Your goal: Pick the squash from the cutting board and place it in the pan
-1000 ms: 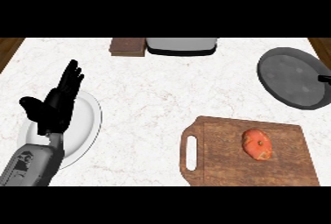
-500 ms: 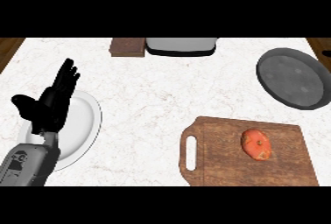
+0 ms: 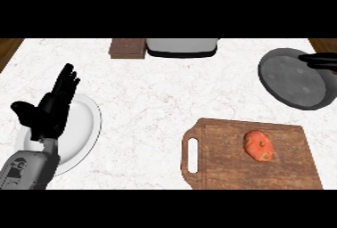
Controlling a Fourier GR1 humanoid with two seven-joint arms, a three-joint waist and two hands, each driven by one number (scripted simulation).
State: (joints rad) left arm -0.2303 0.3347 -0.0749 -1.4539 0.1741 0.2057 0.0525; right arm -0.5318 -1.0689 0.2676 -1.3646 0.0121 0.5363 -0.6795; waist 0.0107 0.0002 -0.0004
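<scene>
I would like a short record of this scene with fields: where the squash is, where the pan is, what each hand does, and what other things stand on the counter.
squash: orange squash lying on the cutting board, right half, untouched
pan: dark round pan at the far right of the counter, nothing in it
left hand: left hand open, fingers up, resting over the white plate
right hand: fingers just in view, over the pan's rim
far edge: brown block beside a grey appliance
task state: squash not yet picked
</scene>
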